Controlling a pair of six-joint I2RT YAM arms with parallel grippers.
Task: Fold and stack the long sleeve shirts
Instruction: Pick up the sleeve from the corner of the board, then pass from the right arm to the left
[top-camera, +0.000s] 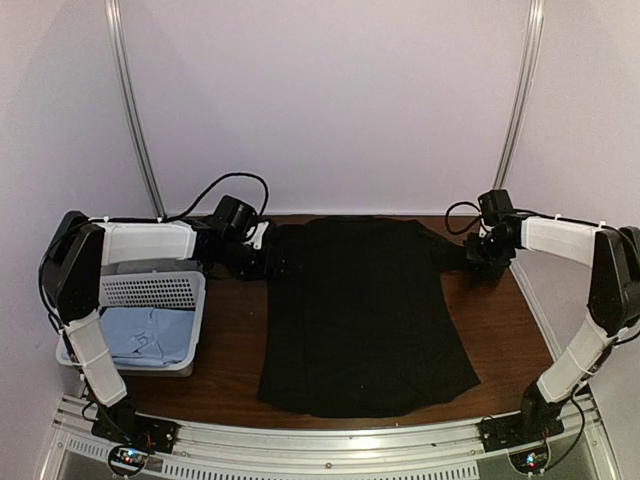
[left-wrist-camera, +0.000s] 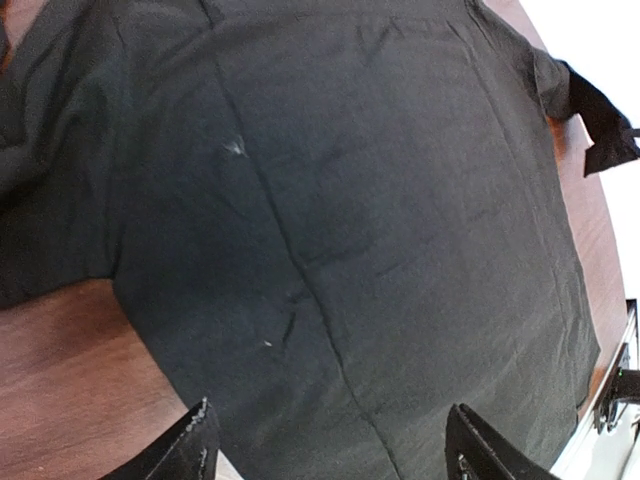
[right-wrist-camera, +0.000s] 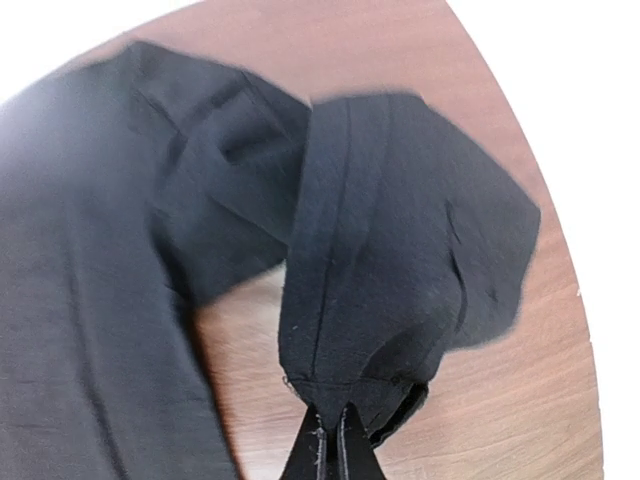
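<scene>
black shirt (top-camera: 365, 310): spread flat, centre, no fold yet
right gripper (right-wrist-camera: 335, 440): pinched on its sleeve end
left gripper (left-wrist-camera: 330, 450): wide, above shirt, holding nothing
light blue shirt (top-camera: 150, 335): in basket (top-camera: 152, 290)
remaining: all folds, stacking

Left arm (top-camera: 95, 355) partly covers light blue shirt (top-camera: 150, 335).

White lattice basket (top-camera: 150, 292) sits on the brown table's (top-camera: 230, 340) left; black cable (top-camera: 245, 175) behind.

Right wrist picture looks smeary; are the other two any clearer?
Right wrist: the shirt has soft, smeared edges, corners blown white. Left wrist: sharper, seams and white mark show, table edge bends. Top: dim, shirt nearly featureless.
</scene>
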